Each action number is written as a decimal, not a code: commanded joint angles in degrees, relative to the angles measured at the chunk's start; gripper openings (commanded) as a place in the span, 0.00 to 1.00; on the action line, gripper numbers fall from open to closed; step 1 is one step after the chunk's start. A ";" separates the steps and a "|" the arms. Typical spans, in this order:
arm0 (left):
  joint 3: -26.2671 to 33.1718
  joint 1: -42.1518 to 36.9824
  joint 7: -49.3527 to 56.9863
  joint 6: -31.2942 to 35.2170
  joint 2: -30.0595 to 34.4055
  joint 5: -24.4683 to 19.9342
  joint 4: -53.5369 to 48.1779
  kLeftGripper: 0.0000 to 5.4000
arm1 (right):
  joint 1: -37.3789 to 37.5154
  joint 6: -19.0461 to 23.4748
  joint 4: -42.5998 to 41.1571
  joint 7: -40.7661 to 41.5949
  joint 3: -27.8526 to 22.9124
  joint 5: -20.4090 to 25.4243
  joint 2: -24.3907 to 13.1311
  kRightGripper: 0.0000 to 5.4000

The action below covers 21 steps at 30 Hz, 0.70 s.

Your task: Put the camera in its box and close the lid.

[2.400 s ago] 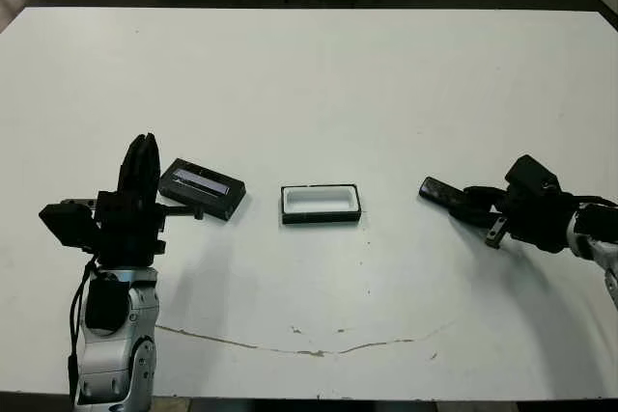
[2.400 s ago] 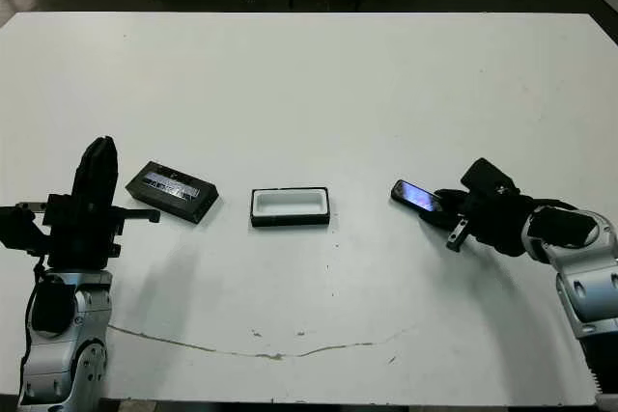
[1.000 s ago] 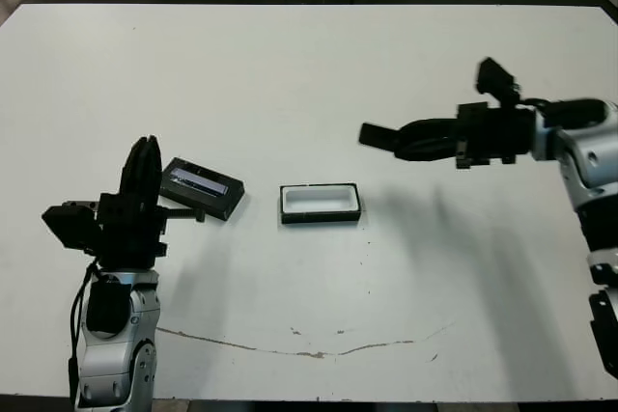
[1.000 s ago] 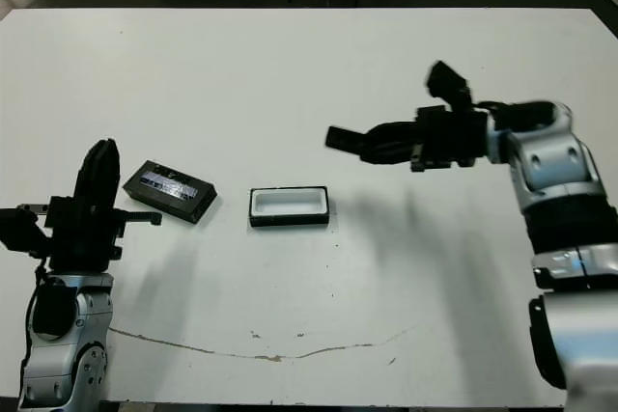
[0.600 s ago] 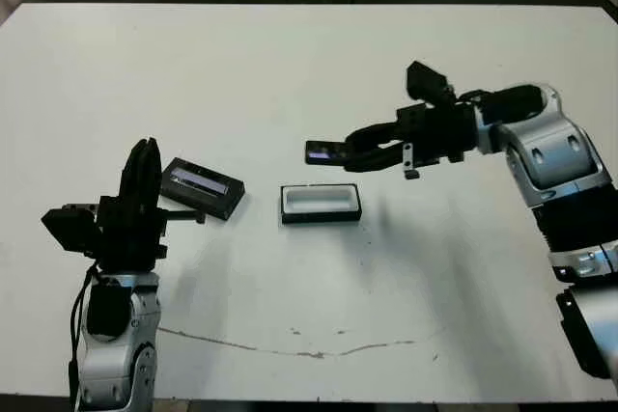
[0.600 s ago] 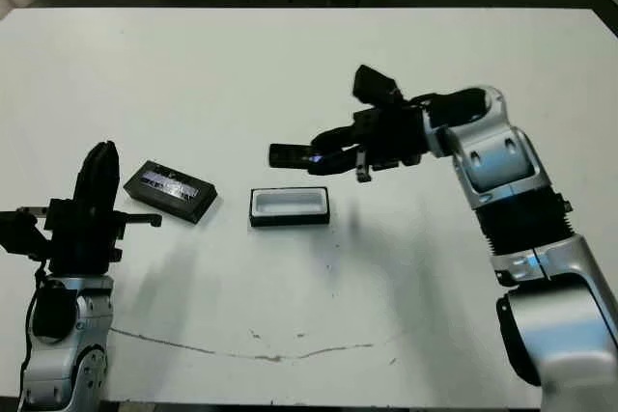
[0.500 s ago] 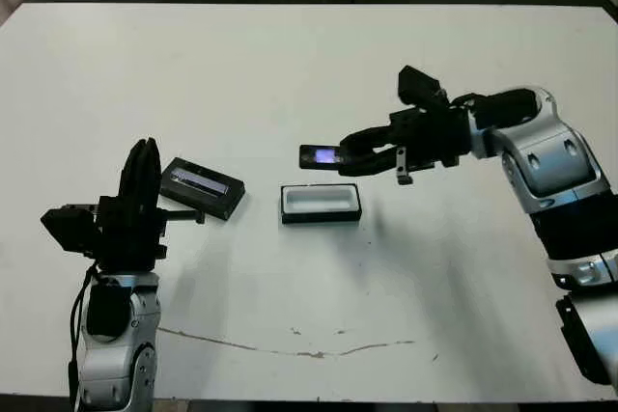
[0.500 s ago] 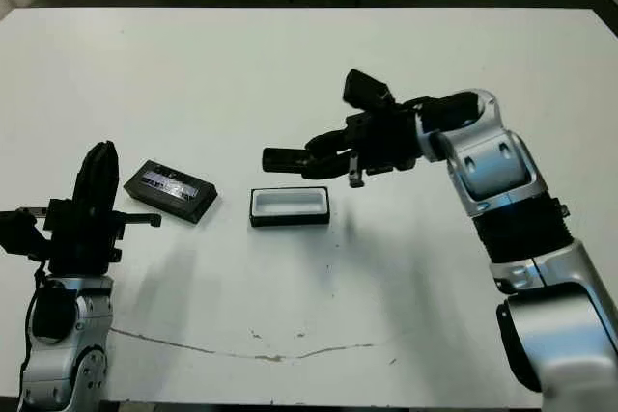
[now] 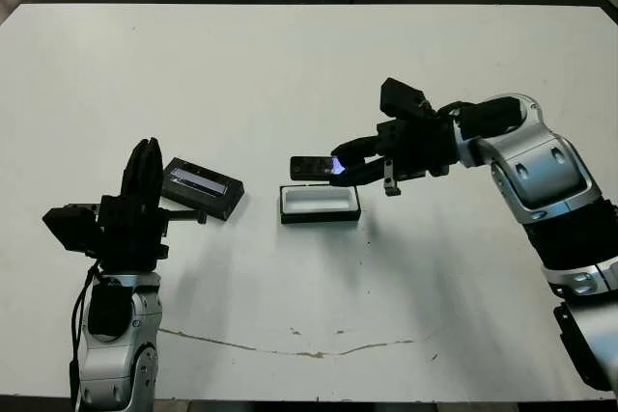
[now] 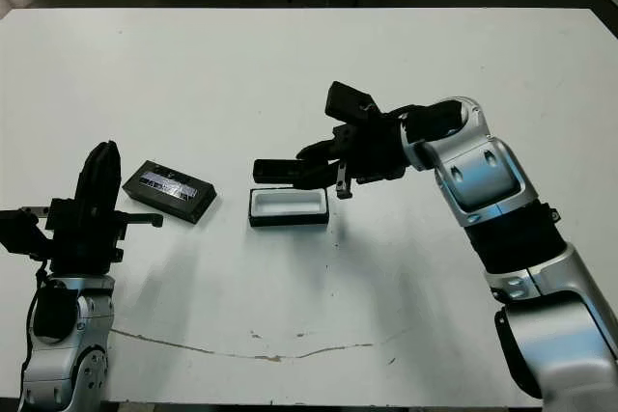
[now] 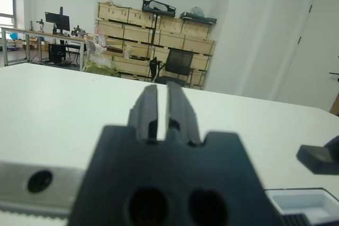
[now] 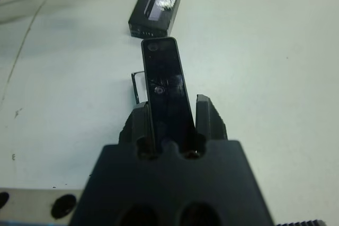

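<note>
My right gripper is shut on the camera, a slim black bar held level just above the far edge of the box. The box is a shallow black tray with a white lining, open, in the middle of the table. In the right wrist view the camera runs out between the fingers, covering most of the box. The lid, flat and black with a shiny strip, lies left of the box. Pointing forward, nearly level, near the lid, my left gripper is shut on nothing.
The white table stretches wide beyond the objects. A thin crack line runs across its near part. Dark floor and chair legs lie past the far edge. The left wrist view shows stacked cardboard boxes and an office chair in the room.
My right arm lifted the camera from the table's right side and carried it left, bringing it to just over the box. The left arm, lid and box have not moved.
</note>
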 commanded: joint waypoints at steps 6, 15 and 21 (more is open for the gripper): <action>-0.18 1.25 0.88 1.15 -0.37 0.35 0.24 0.00 | -1.17 -1.18 2.83 1.38 2.02 -0.72 -0.25 0.07; -0.48 1.20 0.84 0.89 -0.62 0.28 0.63 0.00 | -1.42 -4.30 5.57 2.80 3.74 -1.61 0.60 0.07; -0.63 1.12 0.40 0.43 -0.65 0.14 1.23 0.00 | -1.87 -5.47 5.49 2.42 5.33 -4.00 0.96 0.07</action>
